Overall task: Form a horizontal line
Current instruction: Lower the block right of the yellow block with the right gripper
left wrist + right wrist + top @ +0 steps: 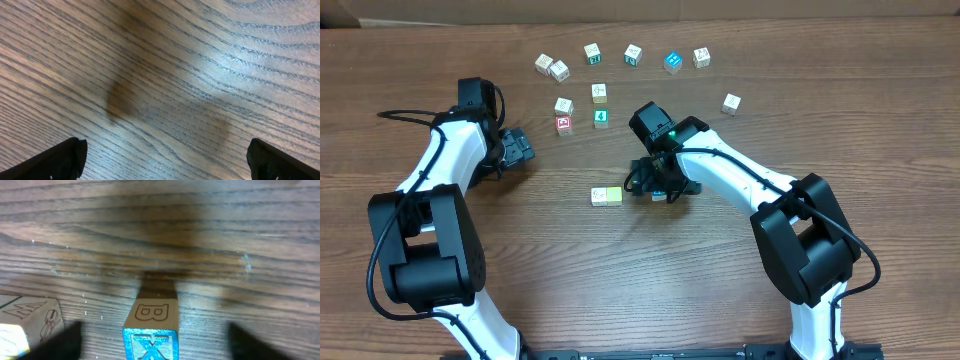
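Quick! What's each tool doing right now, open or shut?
Left tool: open, empty.
Right tool: open around the blue block, not gripping it.

White cube (pixel 599 196) & pale yellow cube (pixel 614 195) lie flat, touching side by side, mid-tabletop. Blue cube w/ white X (pixel 150 335) sits upright near them, small gap between, "B" on its top face. Red-faced cube (pixel 563 124) lies well apart, further back-left.

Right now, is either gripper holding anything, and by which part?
Nothing is held. The right gripper stands open astride the blue X-faced wooden cube, not touching it; left gripper open, empty.
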